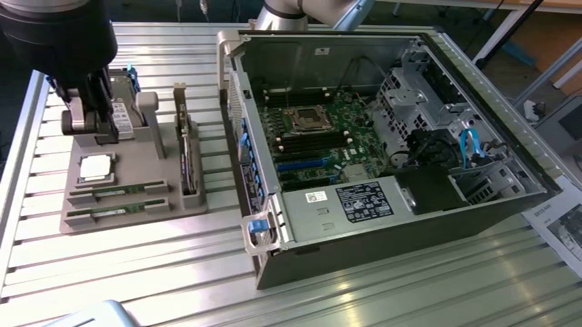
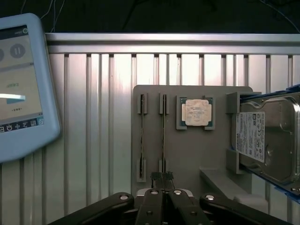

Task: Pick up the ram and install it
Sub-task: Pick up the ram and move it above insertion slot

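Two ram sticks lie in slots of a grey holder (image 1: 173, 204) at the exterior view's left: one ram (image 1: 118, 190) nearer the processor, the other ram (image 1: 116, 212) by the holder's front edge. In the wrist view they appear edge-on as thin lines, one ram (image 2: 162, 136) and the other ram (image 2: 142, 136). My gripper (image 1: 95, 129) hangs above the holder's far part, shut and holding nothing. In the wrist view its fingertips (image 2: 161, 176) are pressed together, in line with the end of one ram stick. The open computer case (image 1: 473, 88) shows the motherboard (image 1: 318, 136).
The holder also carries a square silver processor (image 2: 196, 112), a hard drive (image 2: 267, 140) and an upright expansion card (image 1: 187, 157). A pale tablet (image 2: 18, 84) lies on the slatted metal table (image 1: 136, 272) beside the holder. Cables and drive cages fill the case's right side.
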Robot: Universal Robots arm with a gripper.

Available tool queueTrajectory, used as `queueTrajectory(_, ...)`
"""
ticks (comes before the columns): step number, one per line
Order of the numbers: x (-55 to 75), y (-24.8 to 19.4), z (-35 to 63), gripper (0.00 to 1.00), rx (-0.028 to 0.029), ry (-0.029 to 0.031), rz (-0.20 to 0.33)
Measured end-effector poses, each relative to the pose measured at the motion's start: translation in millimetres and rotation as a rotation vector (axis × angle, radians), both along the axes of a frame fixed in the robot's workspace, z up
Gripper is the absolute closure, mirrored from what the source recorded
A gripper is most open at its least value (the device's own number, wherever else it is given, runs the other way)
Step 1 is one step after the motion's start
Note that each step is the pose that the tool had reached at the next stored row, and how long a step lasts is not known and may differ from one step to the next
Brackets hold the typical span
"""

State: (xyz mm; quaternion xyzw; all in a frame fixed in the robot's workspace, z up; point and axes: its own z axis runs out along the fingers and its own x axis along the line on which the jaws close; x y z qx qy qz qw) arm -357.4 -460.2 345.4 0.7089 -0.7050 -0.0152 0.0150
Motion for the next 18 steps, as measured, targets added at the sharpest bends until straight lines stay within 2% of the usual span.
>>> queueTrajectory(5, -0.5, -2.5, -9.0, 0.90, 0.0000, -0.0001, 0.002)
queueTrajectory(18, -0.9, -7.2, -24.4, 0.90, 0.0000, 0.0000, 0.006)
